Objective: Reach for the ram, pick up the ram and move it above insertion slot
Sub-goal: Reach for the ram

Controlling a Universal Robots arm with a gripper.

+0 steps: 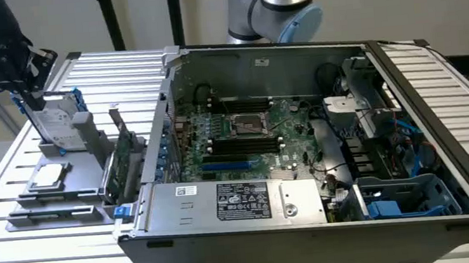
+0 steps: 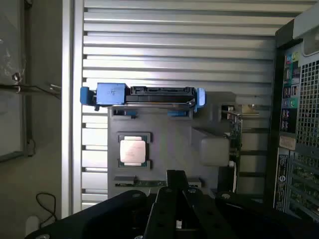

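Fingers [image 2: 172,199] closed and empty, the black gripper [image 2: 177,175] is hovering near the thin green ram stick [image 2: 142,183], not yet grasping or lifting it.

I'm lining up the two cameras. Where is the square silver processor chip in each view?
Exterior view: the processor chip lies flat on the grey holder, at the exterior view's left, outside the computer case.
Wrist view: the processor chip sits in the grey holder, between the blue-tabbed drive and the gripper.
Shared landmark: the blue-tabbed drive, standing on the same holder.
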